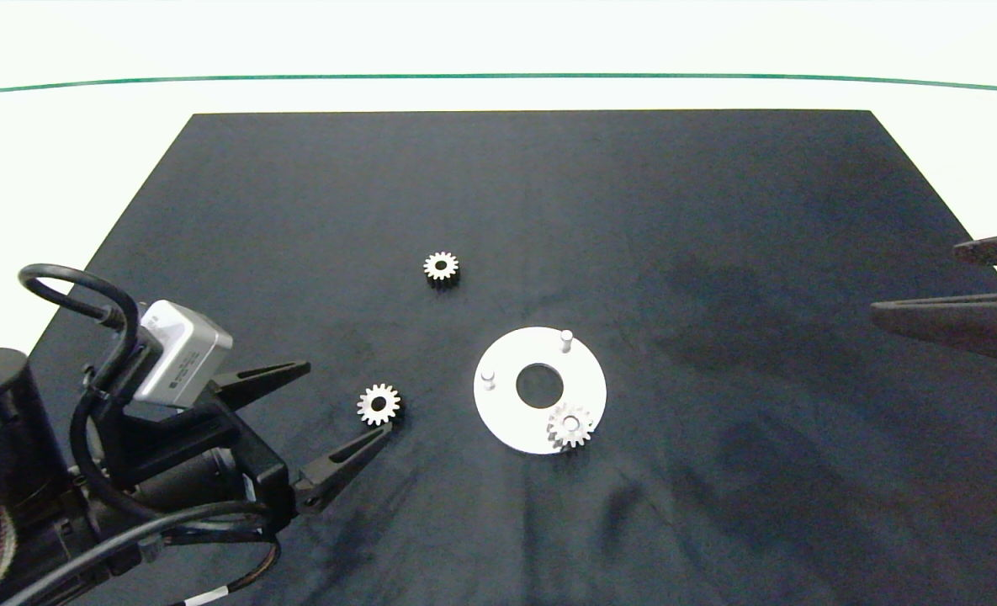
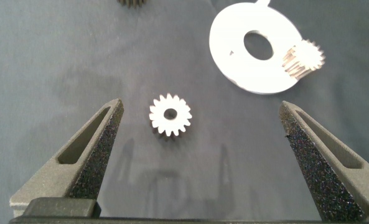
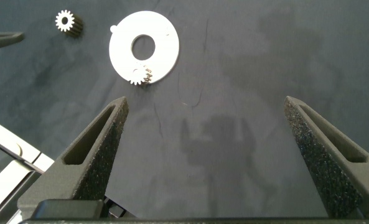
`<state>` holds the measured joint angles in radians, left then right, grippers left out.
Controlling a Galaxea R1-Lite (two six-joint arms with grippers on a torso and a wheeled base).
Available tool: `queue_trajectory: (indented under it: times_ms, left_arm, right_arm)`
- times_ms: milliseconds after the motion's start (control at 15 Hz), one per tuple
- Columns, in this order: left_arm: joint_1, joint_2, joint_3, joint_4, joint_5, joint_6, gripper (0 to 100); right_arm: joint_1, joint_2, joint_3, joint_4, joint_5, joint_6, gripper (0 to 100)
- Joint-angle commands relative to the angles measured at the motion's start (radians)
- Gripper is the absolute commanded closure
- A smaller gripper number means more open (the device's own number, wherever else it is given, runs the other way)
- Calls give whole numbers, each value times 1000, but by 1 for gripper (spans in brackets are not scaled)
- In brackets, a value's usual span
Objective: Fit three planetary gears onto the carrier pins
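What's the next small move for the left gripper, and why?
Probably lower the left gripper and close on the near gear. Its fingers are open with that gear lying flat between them on the mat, untouched. One gear already sits on the white disc; two pins are bare. The right gripper waits open at the mat's right edge.

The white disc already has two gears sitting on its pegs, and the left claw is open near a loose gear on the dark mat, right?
Not quite. The head view shows only one gear on the white disc; the other two pegs are bare. The rest holds: the left gripper is open beside a loose gear on the dark mat. Another loose gear lies farther off.
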<state>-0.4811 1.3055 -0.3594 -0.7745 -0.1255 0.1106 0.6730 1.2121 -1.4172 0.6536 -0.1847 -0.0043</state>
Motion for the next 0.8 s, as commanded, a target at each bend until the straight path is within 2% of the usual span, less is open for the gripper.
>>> queue_trajectory:
  times_ms: [67,333,533,733,800]
  left_arm:
    - [1,63,14,-11,0,34,0]
    - [13,64,23,-11,0,155,0]
    - [52,72,10,-8,-2,290,0]
    - [90,90,2,7,0,400,0]
    - [104,84,-4,57,0,429,0]
  right_arm:
    - [0,-8,1,4,-1,0,0]
    - [0,-14,1,18,-1,0,0]
    - [2,-23,3,20,-1,0,0]
    - [2,-31,3,23,-1,0,0]
    - [2,-34,3,23,1,0,0]
